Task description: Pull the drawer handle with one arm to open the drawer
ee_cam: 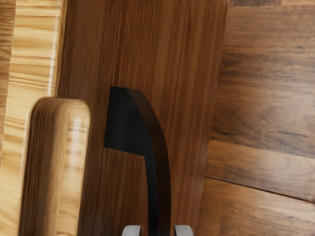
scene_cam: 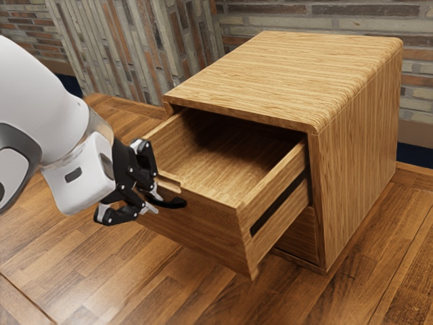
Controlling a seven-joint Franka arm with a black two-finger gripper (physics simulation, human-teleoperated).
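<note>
Gripper (scene_cam: 151, 202): narrow, closed on the black drawer handle (scene_cam: 170, 202); in the wrist view the bar (ee_cam: 147, 147) runs between the two grey fingertips (ee_cam: 131, 230). In the exterior view the handle sits at the gripper's 3 o'clock, on the drawer's front. Drawer (scene_cam: 277, 196): pulled well out of the wooden cabinet (scene_cam: 291, 74) toward 8 o'clock, inside bare. Cabinet stands on plank floor (scene_cam: 101, 277).

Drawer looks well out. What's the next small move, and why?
Probably a short pull straight away from the cabinet, then stop: the drawer is already far out, its inside showing, the gripper sits at the handle, and only the drawer's rear is inside the cabinet.
</note>
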